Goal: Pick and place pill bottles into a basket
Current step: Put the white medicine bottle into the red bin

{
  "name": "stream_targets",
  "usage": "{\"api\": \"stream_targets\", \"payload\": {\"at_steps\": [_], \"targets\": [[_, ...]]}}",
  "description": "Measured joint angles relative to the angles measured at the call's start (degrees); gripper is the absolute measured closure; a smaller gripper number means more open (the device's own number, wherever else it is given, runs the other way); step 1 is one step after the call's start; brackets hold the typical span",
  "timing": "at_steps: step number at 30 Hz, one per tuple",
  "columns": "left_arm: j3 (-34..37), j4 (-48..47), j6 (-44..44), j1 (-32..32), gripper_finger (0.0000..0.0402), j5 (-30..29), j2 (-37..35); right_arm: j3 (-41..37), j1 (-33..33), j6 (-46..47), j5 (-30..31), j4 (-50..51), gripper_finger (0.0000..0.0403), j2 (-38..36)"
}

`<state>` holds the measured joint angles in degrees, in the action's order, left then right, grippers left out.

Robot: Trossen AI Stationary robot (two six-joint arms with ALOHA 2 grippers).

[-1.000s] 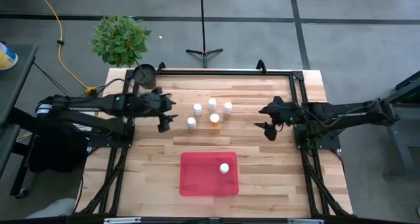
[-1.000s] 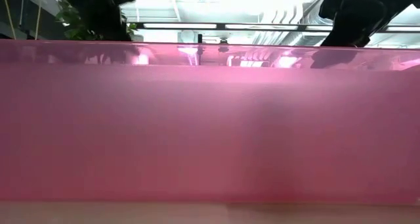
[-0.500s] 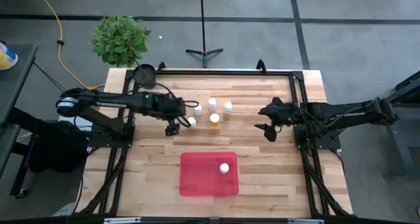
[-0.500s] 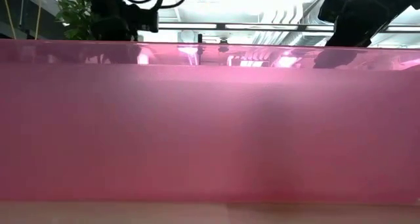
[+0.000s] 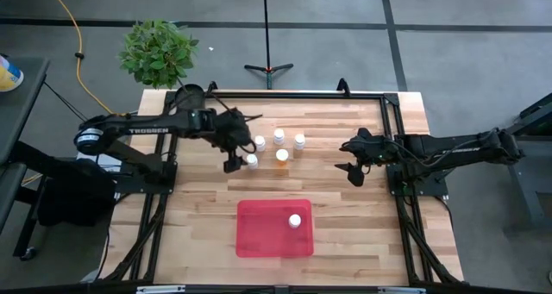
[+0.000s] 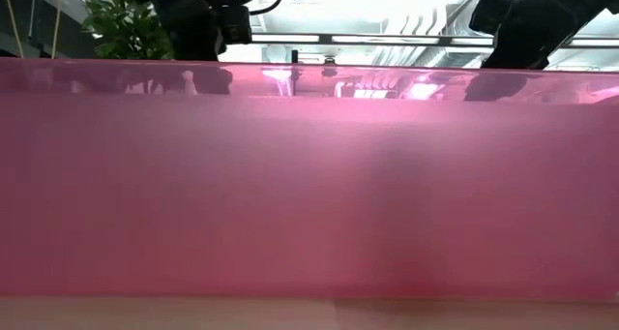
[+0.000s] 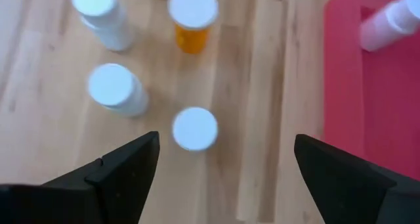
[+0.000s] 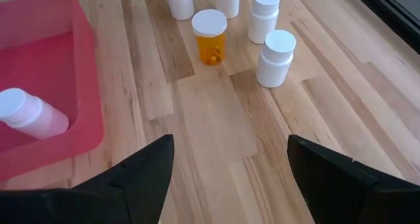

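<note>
Fingers spread wide, the left gripper (image 7: 220, 161) hangs over a white-capped pill bottle (image 7: 195, 128); light, rigid, probably slick — best pinched around its body below the cap.

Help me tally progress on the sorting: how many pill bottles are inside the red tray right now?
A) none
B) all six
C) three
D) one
D: the high view shows a single white-capped pill bottle inside the red tray, while five others, one of them the orange-bodied bottle, stand grouped on the wooden table beyond it.
</note>
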<state>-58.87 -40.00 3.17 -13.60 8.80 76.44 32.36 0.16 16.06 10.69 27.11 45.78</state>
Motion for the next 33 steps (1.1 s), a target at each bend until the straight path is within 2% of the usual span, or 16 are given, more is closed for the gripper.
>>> {"api": "stream_targets", "payload": {"at_steps": [7, 17, 25, 33], "targets": [[1.8, 1.0, 0.3, -2.0, 0.0021, -3.0, 1.0, 0.0, 0.0, 0.0, 0.0, 0.1, 0.0116, 0.0], [3.1, 7.1, 2.1, -1.9, 0.003, -3.8, 7.7, 0.0, 0.0, 0.4, 0.0, 0.0, 0.0116, 0.0], [3.2, 7.4, 2.7, -1.9, 0.0034, -4.9, 12.2, 0.0, 0.0, 0.4, -0.4, 0.0, 0.0116, 0.0], [3.2, 9.1, 2.6, -1.8, 0.0034, -4.8, 12.7, 0.0, 0.0, 0.4, -0.4, 0.0, 0.0116, 0.0]]}}
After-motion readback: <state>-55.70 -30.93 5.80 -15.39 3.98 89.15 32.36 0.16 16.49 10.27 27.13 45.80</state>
